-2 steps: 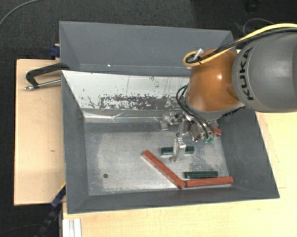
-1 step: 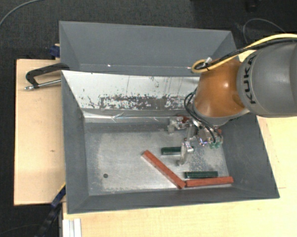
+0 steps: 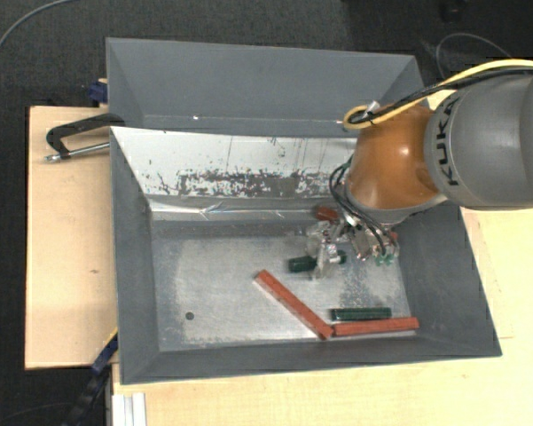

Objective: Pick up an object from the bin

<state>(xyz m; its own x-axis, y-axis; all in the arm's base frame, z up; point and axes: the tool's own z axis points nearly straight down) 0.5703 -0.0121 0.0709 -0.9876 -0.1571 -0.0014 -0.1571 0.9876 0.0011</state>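
The gripper (image 3: 324,254) hangs just right of a small dark green block (image 3: 300,263); whether it is open or closed cannot be told. Below the block lies a slanted red stick (image 3: 288,298); lower right of it, a green bar (image 3: 361,312) and a red bar (image 3: 377,327).

An orange cover (image 3: 392,162) is sitting just behind the end effector (image 3: 326,257); a yellow cable (image 3: 399,107) is trailing over the grey KUKA-lettered link (image 3: 497,145).
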